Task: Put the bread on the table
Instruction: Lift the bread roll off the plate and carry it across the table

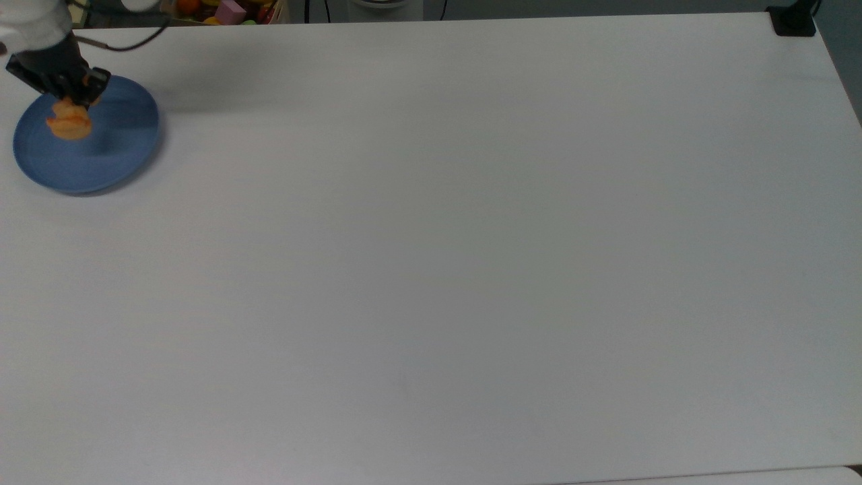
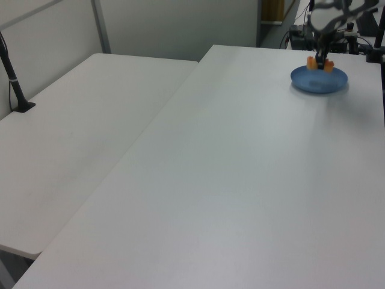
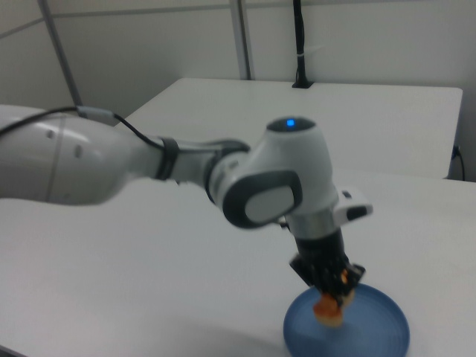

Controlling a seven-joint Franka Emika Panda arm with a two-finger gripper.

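Right now my tool (image 1: 67,94) is clamped on the bread (image 1: 69,124), gripping the pastry around its middle so that the lumpy golden-orange body sticks out on both sides of my dark fingers (image 3: 332,279). In the top view the bread sits over the upper-left part of the blue plate (image 1: 114,158), close to the plate's rim. In the left view it shows as an orange bit (image 2: 313,62) held just above the plate's far edge (image 2: 328,85), apart from the blue surface. In the right view the bread (image 3: 328,310) is held in my tool (image 3: 331,286) over the left part of the plate (image 3: 379,327), and I cannot tell whether its underside touches the plate or hangs just clear of it.

The plate rests on the white table (image 1: 471,256), near the table's far left corner as the top view shows it. A second white table (image 2: 78,138) stands alongside at the left view's left. My white and grey arm (image 3: 186,175) reaches in from the right view's left, with a blue light (image 3: 290,123) on the wrist joint. A black clamp (image 1: 793,20) sits at the table's corner at the top view's upper right, well apart from the plate.
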